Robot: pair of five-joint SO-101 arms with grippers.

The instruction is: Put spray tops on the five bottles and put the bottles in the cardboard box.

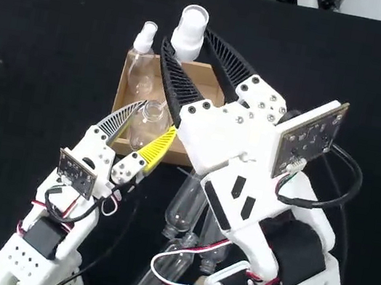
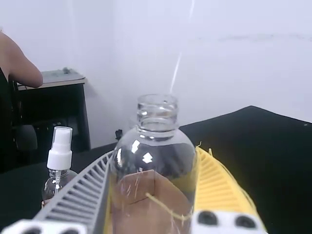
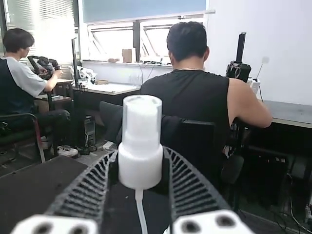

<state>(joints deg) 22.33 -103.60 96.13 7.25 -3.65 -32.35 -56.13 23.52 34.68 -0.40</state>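
The left fingers clamp the uncapped bottle just left of centre, at the box's near edge. The right fingers pinch a spray top at upper centre. Its tube, seemingly off-line, could miss the neck.

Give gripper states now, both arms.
Left gripper: shut on uncapped bottle.
Right gripper: shut on spray top.

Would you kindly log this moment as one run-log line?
left gripper: shut on open bottle at cardboard box | right gripper: shut on spray top | boxed: one capped bottle | table: uncapped bottles
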